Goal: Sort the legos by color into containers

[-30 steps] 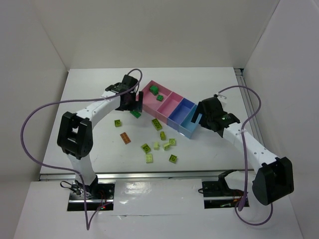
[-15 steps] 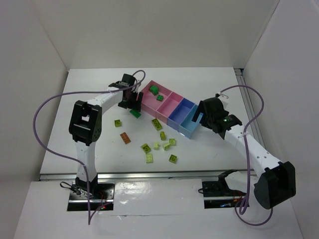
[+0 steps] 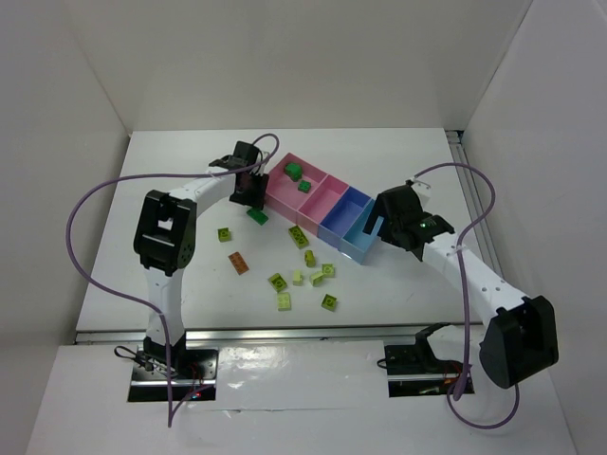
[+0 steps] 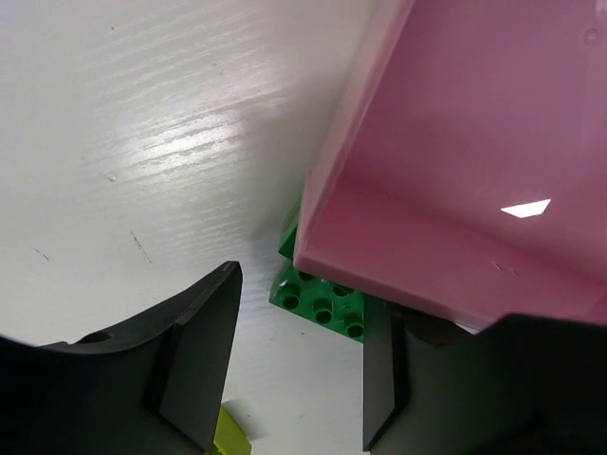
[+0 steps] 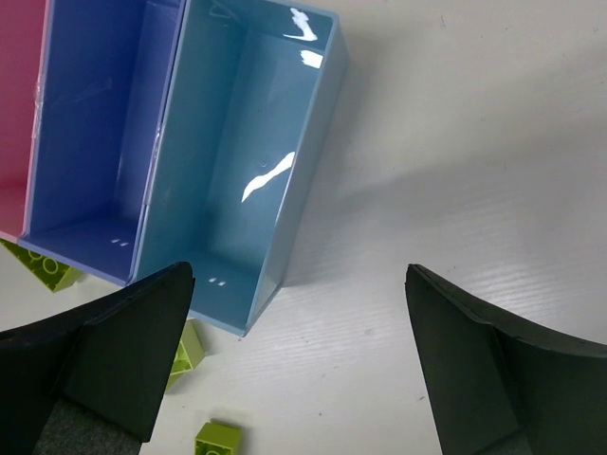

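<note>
Left claw [image 4: 302,318] narrowed since earlier, jaws apart, gripping nothing; dark green brick [image 4: 321,303] sits between its fingertips, beside pink bin [image 4: 455,171] corner.

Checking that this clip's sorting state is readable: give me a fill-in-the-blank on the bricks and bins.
The light blue bin below the right gripper holds ___ bricks.
The orange-brown brick lies on the ___, not in a bin.
The end bin whose rim hides part of the dark green brick at the left gripper is ___.
Missing words: no; table; pink.
</note>
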